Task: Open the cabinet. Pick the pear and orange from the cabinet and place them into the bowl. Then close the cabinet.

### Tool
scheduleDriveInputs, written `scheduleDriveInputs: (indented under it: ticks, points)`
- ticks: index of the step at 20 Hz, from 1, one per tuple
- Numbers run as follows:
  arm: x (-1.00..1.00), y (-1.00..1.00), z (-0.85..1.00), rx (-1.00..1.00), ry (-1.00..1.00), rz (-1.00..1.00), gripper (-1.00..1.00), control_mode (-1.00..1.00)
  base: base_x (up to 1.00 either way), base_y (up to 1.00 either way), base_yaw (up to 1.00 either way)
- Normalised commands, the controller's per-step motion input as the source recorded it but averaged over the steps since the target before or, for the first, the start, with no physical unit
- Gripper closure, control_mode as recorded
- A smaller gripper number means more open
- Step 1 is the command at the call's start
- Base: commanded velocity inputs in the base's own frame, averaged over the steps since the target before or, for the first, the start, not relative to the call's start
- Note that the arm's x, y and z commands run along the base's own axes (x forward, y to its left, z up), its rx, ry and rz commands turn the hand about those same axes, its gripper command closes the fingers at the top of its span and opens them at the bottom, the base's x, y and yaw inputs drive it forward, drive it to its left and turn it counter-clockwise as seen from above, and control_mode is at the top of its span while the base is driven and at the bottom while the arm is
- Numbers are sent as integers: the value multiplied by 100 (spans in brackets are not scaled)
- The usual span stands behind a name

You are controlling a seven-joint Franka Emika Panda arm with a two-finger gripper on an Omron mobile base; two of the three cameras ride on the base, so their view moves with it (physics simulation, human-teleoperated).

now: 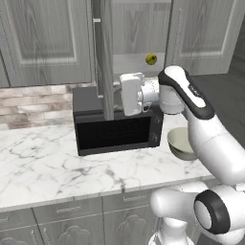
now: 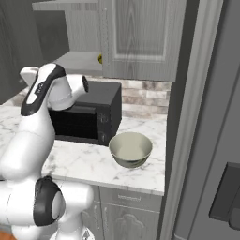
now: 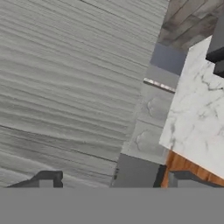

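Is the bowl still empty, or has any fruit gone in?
Empty: the bowl shows only its bare cream inside. The pear sits on the cabinet shelf.

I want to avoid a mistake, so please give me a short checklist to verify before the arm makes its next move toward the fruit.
1. Cabinet door swung open: ok, the left door stands edge-on toward the camera.
2. Pear on the inner shelf: ok.
3. Orange located: cannot tell.
4. Gripper open and holding nothing: ok, the tips stand apart beside the door panel.
5. Bowl upright and empty on the counter, right of the microwave: ok.
6. Free way from hand to pear: cannot tell, the hand is close against the open door.
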Motion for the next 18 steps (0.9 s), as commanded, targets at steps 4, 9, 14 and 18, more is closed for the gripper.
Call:
scheduleDriveInputs:
  ticks: [4,9,14,18]
  points:
    - [-69,-77,45,-10,-30,3,-100,-100,0,0,0]
    - [-95,-39,-28,-51,-39,3,-100,-100,0,0,0]
    - [-93,-77,2,-37,-50,1,-100,-100,0,0,0]
    - [-74,-71,39,-18,-67,0,-100,-100,0,0,0]
